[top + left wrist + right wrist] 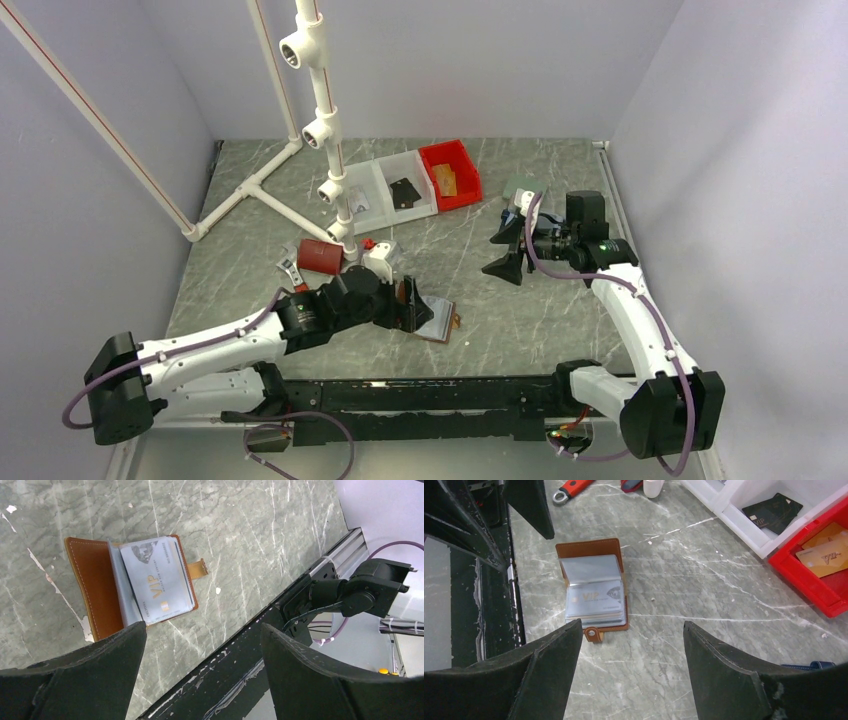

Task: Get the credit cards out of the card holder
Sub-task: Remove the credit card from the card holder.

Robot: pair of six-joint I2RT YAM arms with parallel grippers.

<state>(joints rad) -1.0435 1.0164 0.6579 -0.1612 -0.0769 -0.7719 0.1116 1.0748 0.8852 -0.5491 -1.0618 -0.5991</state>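
Even, bright, diffuse light from overhead is recorded in all views. The pale walls are given a faint lilac cast. Only soft shadows are thrown on the surface under the arms. The white bin is rendered close to overexposed. A mild sheen is seen on the top credit card, and its lettering is kept sharp. The fingers of the left gripper are rendered dark and slightly soft.
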